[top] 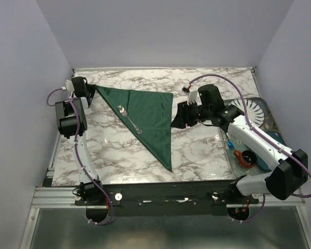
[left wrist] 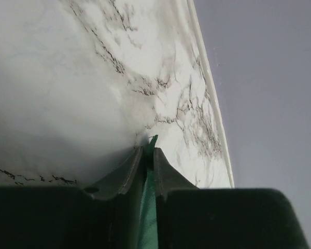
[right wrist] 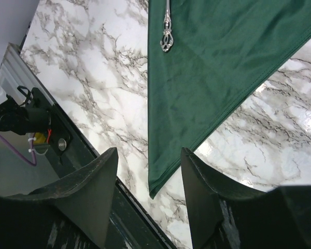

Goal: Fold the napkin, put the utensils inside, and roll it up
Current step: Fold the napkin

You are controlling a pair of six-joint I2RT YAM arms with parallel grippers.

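The dark green napkin (top: 147, 111) lies folded into a triangle on the marble table, its long point toward the front edge. A small silver fork (top: 129, 118) rests on it near the folded left edge. My left gripper (top: 91, 89) is at the napkin's far left corner. In the left wrist view its fingers (left wrist: 148, 151) are shut on a strip of the green napkin (left wrist: 148, 207). My right gripper (top: 175, 119) hovers just off the napkin's right edge, open. The right wrist view shows the gripper (right wrist: 149, 151) with nothing in it above the napkin (right wrist: 212, 67) and the fork's handle end (right wrist: 167, 39).
A grey see-through bin holding a white ribbed plate (top: 251, 110) and a teal dish sits at the table's right edge, with a small orange-brown cup (top: 246, 156) in front of the plate. The black front rail (top: 171, 189) runs along the near edge. Walls close in the back and both sides.
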